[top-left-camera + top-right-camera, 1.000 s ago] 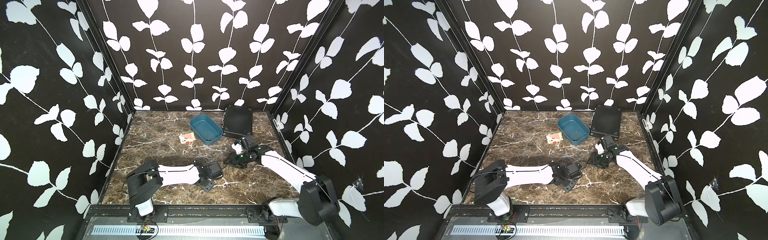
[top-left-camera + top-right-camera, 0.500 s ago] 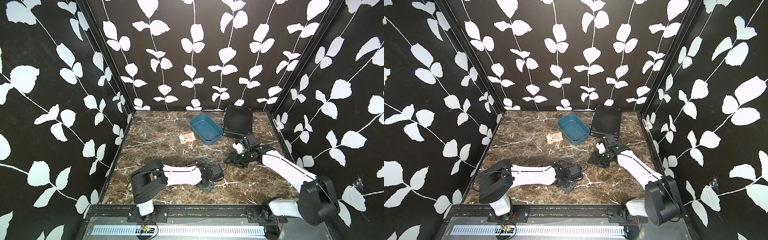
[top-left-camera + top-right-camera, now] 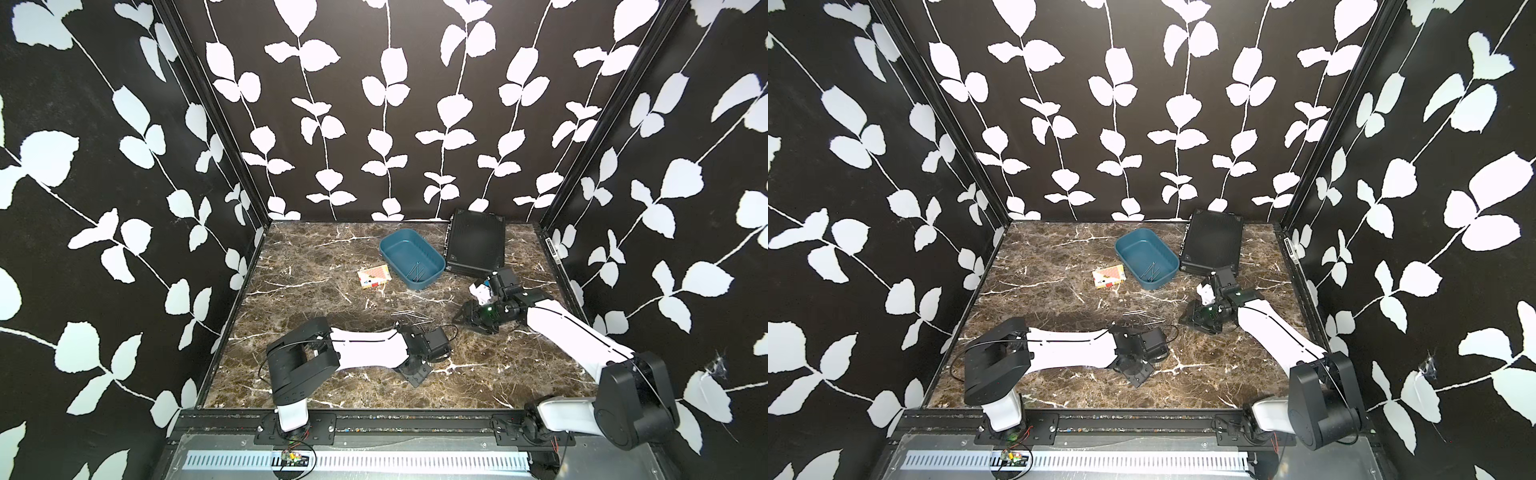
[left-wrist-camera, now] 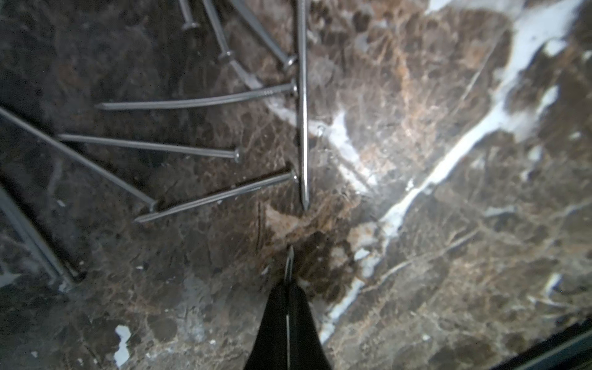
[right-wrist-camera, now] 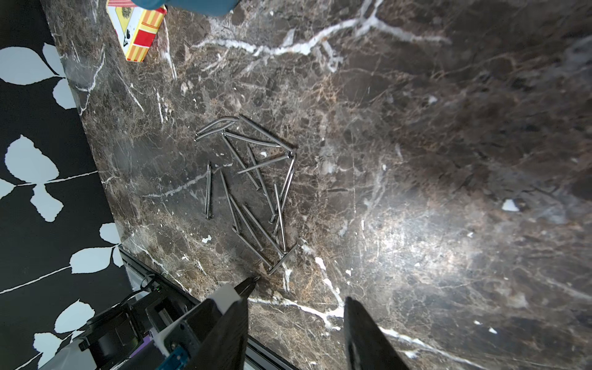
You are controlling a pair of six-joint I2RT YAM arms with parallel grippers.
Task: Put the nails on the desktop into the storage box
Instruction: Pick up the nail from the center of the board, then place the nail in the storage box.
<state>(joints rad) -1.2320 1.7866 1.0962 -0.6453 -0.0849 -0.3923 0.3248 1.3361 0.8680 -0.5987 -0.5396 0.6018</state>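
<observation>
Where the left gripper (image 4: 290, 285) presses its black fingers together, the end of one thin silvery-grey metal nail (image 4: 290, 259) pokes out, pinched between them over the brown marble-patterned desktop (image 4: 448, 224). Just beyond lie the loose nails (image 5: 256, 192), a crossed scatter flat on the stone. Facing them, the right gripper (image 5: 298, 301) holds its jaws apart around nothing. Well behind, towards the back wall, stands the teal-blue plastic storage box (image 3: 417, 284) with a few nails inside. A small red-and-white card box (image 3: 374, 277) sits just beside it, and a black ribbed flat case (image 3: 476, 245) at its other side.
</observation>
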